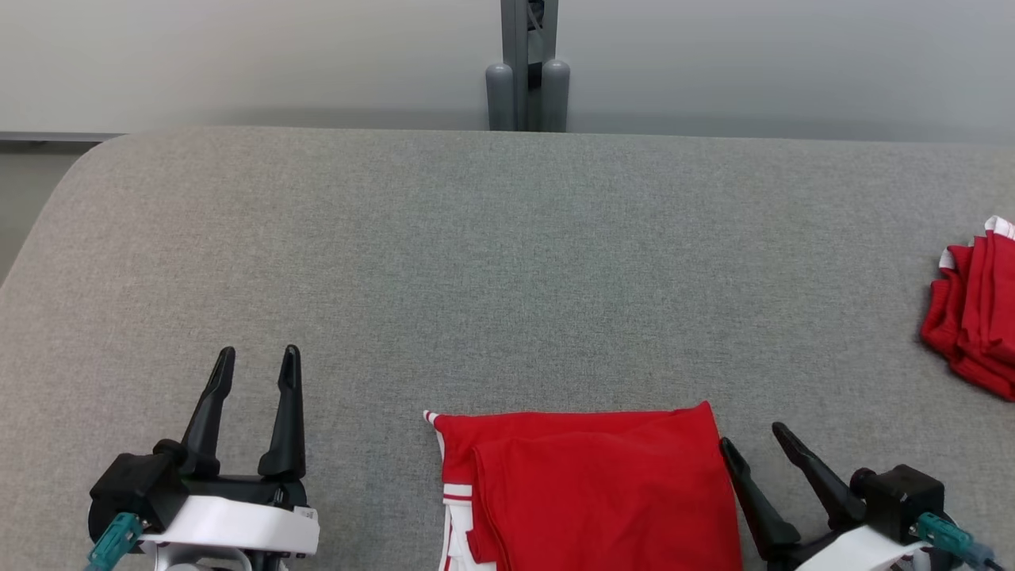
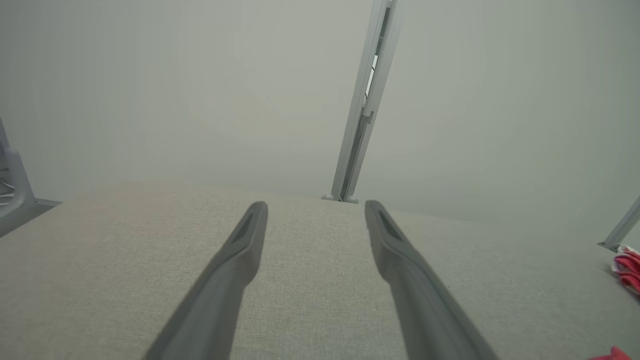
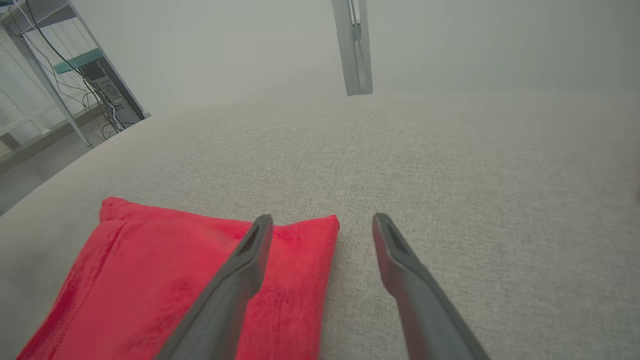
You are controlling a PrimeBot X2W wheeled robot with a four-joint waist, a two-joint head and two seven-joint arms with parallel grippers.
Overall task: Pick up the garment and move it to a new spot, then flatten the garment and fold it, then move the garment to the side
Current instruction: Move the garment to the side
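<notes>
Head view has the left gripper (image 1: pixel 259 352) and right gripper (image 1: pixel 752 435) wide open and empty, the right just beside the folded red garment (image 1: pixel 595 492); right wrist view adds a cabled rack (image 3: pixel 92 75).

The folded garment (image 1: pixel 603 492) is bright red, with white stripes along its left edge. The desk (image 1: pixel 507 262) is a mottled grey weave. At the right edge, a bunched garment (image 1: pixel 975 317) is the same red with white trim. The left gripper (image 1: pixel 258 349) and right gripper (image 1: pixel 752 433) are black above white wrist bands (image 1: pixel 230 523), each with a teal connector (image 1: pixel 115 542). The post (image 1: pixel 527 71) is grey against a pale grey wall (image 1: pixel 238 63).
</notes>
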